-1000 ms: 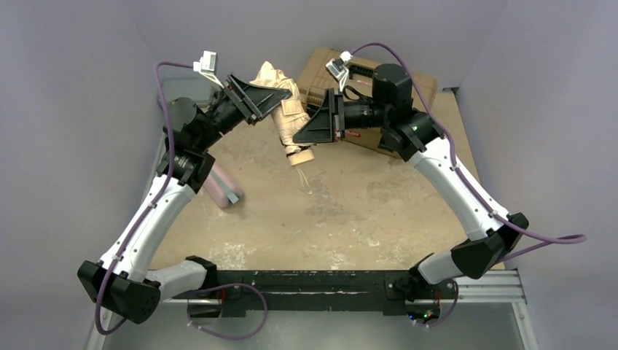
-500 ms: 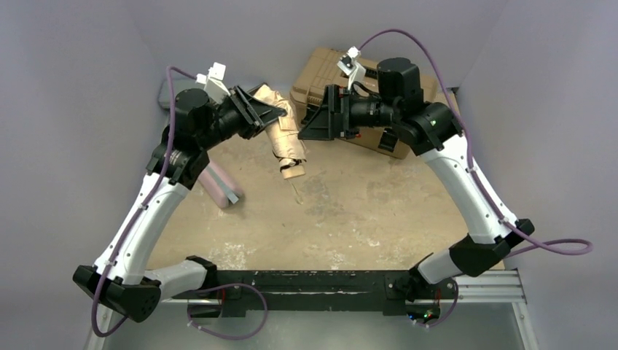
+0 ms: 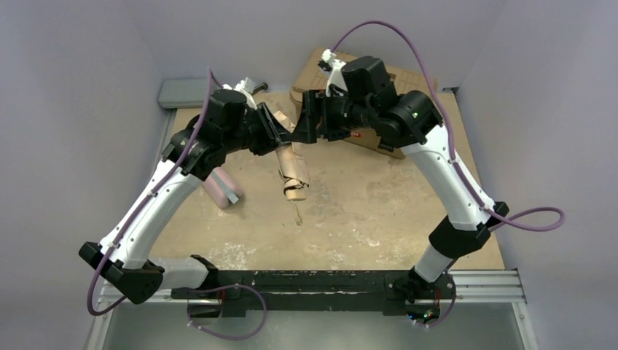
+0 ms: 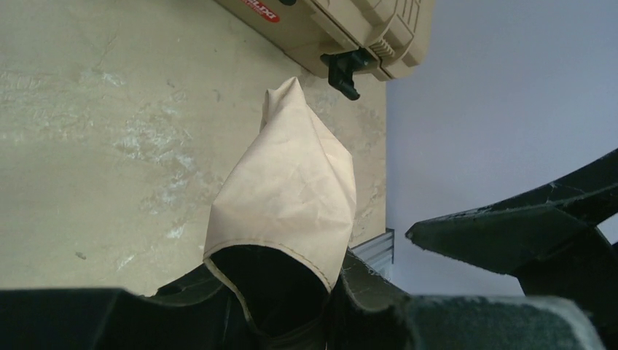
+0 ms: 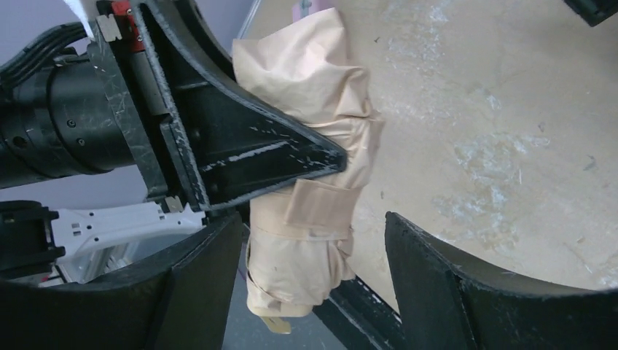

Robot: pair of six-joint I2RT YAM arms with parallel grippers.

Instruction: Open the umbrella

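The beige-tan folded umbrella (image 3: 292,166) hangs off the table, its wrap strap still round it and its cream handle end lowest. My left gripper (image 3: 272,135) is shut on its upper part. In the left wrist view, puffed fabric (image 4: 291,182) rises from between the left gripper's (image 4: 313,273) jaws. My right gripper (image 3: 308,121) is open just right of the umbrella's top. In the right wrist view the right gripper (image 5: 312,219) straddles the bundle (image 5: 313,240) with gaps on both sides, and the left gripper's black finger (image 5: 291,153) presses on the fabric.
A tan hard toolbox (image 3: 404,76) lies at the back right, behind the right arm; it also shows in the left wrist view (image 4: 350,29). A pink pouch with a grey strip (image 3: 222,187) lies under the left arm. A grey box (image 3: 182,92) sits at the back left corner.
My left gripper has brought the umbrella nearer and lower, so it now hangs steeper. My right gripper has stayed close to the umbrella's top.
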